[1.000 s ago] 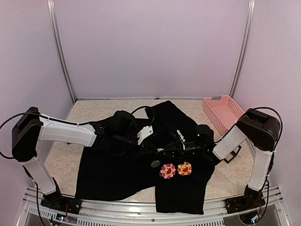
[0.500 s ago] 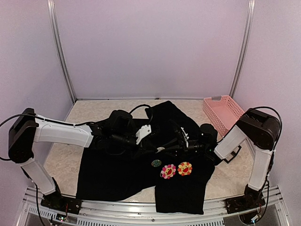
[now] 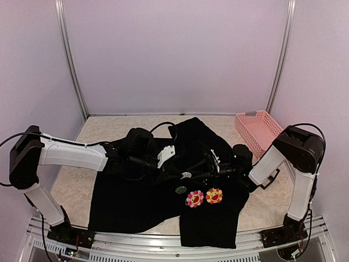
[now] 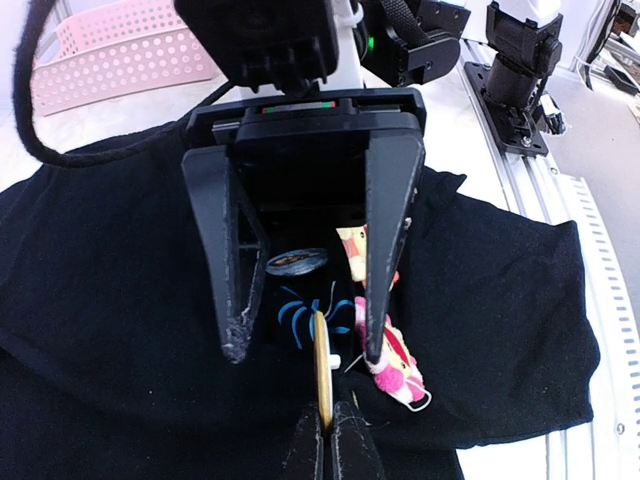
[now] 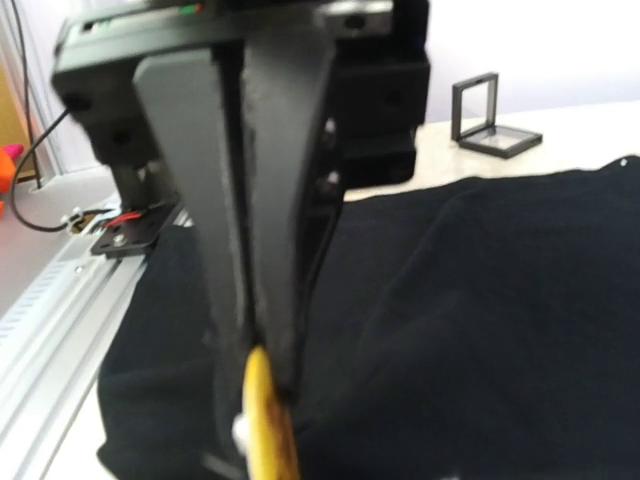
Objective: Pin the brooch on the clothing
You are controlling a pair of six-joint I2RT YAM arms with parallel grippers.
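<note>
My right hand (image 4: 305, 348) has just let go. A second ago its fingers were closed at the brooch (image 4: 321, 365); now they stand well apart on either side of it, touching it on neither side as far as I can see. My left hand (image 4: 323, 428) stays pinched shut on the brooch's lower edge, so it alone carries it. I take this as a handover or a re-grip: nothing is pinned yet.

In the left wrist view the brooch sits at lower centre, above the front of the black shirt (image 4: 120, 250) and over its light-blue star mark (image 4: 310, 310). It shows edge-on as a thin gold disc. Its long axis runs up and down the frame, and the free edge points up toward my right palm. A small white nub sticks out toward the right, perhaps the clasp.
</note>
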